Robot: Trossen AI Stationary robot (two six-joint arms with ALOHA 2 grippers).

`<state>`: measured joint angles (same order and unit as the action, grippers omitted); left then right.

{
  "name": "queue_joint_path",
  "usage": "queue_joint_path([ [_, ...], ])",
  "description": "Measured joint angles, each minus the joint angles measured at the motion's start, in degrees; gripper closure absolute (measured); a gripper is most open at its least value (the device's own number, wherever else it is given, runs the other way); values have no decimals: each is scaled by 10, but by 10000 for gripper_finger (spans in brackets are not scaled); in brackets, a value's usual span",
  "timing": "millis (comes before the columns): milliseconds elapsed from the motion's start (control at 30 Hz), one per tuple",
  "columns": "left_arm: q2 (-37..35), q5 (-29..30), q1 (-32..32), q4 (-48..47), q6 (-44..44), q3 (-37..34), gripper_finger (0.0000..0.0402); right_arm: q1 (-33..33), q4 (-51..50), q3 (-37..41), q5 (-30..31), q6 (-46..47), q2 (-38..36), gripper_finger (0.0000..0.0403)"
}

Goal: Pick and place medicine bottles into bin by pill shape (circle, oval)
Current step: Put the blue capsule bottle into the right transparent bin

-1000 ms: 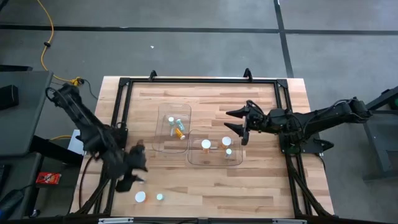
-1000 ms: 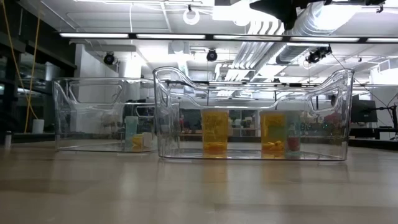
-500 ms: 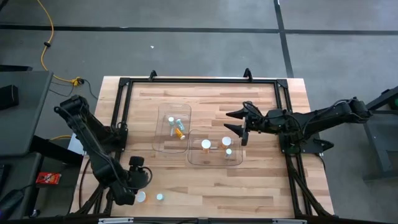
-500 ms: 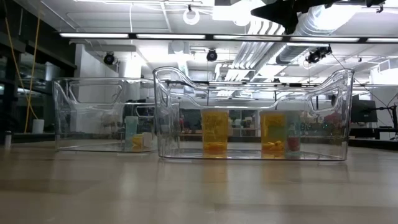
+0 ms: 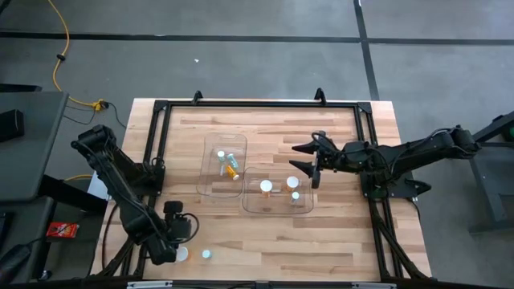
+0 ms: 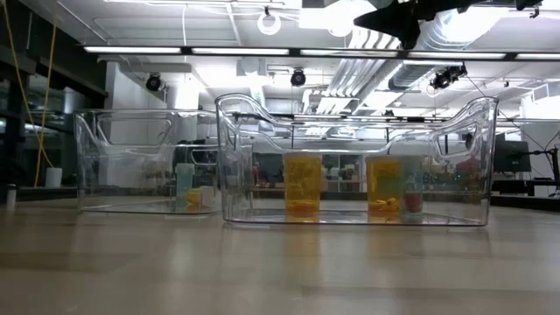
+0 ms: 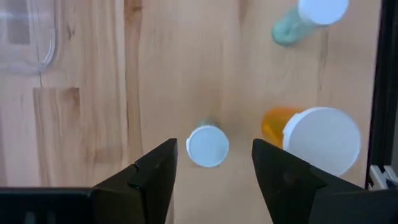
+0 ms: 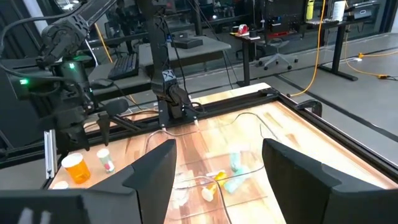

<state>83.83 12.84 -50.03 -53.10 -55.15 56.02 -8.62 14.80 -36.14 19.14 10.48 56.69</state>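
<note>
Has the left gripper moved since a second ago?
Yes. In the high view the left gripper has moved away from the bins toward the table's near edge, and now hangs open over the loose bottles.

My two arms are dark, almost black, built of jointed tubular links. My left arm [image 5: 120, 193] and right arm [image 5: 418, 152] each end in two flat, matte black fingers [image 7: 152, 177] with angular, tapering tips. My right gripper [image 5: 309, 160] looks spiky from above.

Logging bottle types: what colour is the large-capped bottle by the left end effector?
Amber-orange body, white cap; left wrist view shows it best.
</note>
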Motion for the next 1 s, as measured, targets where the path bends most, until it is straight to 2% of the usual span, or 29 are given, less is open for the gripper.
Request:
queue_joint_path([
  [167, 0, -2, 0, 11, -23, -14, 178, 0, -12, 0, 0, 4, 0, 171],
  [333, 0, 0, 1, 33, -23, -30, 170, 0, -24, 0, 0, 15, 0, 171],
  [800, 43, -3, 1, 38, -12, -38, 174, 0, -26, 0, 0, 15, 0, 171],
  [1000, 46, 2, 1, 38, -12, -38, 203, 0, -26, 0, 0, 15, 0, 171],
])
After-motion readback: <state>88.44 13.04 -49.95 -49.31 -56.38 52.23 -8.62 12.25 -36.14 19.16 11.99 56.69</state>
